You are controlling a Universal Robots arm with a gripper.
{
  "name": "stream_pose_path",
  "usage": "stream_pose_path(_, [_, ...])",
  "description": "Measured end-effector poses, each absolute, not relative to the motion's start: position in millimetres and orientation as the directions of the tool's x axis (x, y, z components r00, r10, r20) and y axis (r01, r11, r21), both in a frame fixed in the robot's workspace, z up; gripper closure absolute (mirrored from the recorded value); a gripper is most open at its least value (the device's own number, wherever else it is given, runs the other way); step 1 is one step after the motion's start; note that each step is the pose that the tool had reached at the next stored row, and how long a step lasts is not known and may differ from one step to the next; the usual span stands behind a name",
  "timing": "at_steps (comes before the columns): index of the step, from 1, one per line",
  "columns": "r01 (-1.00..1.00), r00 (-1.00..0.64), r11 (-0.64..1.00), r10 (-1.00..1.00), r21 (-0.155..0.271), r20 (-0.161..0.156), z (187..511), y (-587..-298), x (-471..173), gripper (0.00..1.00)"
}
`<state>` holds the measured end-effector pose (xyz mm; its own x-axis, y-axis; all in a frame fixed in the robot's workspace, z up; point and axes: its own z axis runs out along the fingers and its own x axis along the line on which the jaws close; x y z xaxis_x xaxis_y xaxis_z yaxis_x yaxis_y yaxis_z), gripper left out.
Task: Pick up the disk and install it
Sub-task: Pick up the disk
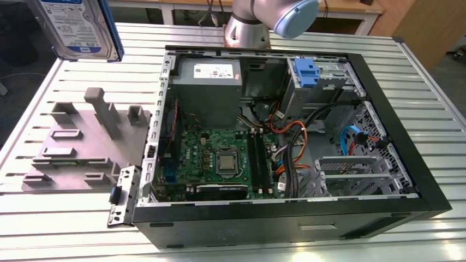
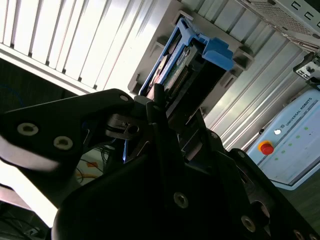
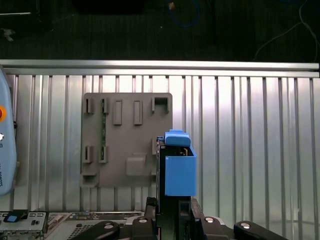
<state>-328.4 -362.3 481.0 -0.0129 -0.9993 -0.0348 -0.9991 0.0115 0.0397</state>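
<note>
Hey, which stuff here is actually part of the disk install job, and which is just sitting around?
Job: disk, held in the pincer; drive cage; open computer case.
Just sitting: grey moulded tray; power-supply box.

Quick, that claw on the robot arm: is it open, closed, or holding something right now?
The gripper is closed, holding the disk.
</note>
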Motion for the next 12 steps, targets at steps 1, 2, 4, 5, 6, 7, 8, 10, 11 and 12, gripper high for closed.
stream_pose_path(1, [-0.999, -0.013, 0.012, -0.999, 0.04, -0.035, 481, -362, -327, 0.65])
stream_pose_path(2, [-0.999, -0.013, 0.012, -0.999, 0.04, -0.035, 481, -362, -325, 0.65])
stream_pose_path(4, [-0.999, -0.013, 0.012, -0.999, 0.04, -0.035, 481, -362, -322, 0.65])
stream_pose_path(5, [-0.999, -0.013, 0.012, -0.999, 0.04, -0.035, 481, -362, -320, 0.65])
stream_pose_path(6, [-0.999, -0.013, 0.012, -0.999, 0.04, -0.035, 481, -362, -318, 0.65])
stream_pose_path(7, [-0.999, -0.013, 0.012, -0.999, 0.04, -0.035, 481, -362, -317, 0.65])
stream_pose_path(8, [-0.999, -0.013, 0.012, -0.999, 0.04, -0.035, 481, -362, -315, 0.65])
stream_pose_path(10, [-0.999, -0.013, 0.012, -0.999, 0.04, -0.035, 481, -362, -313, 0.65])
stream_pose_path(11, [-0.999, -0.013, 0.012, -0.999, 0.04, -0.035, 481, -362, -311, 0.65])
stream_pose_path(12, [-0.999, -0.013, 0.012, -0.999, 0.04, -0.035, 481, -362, -310, 0.65])
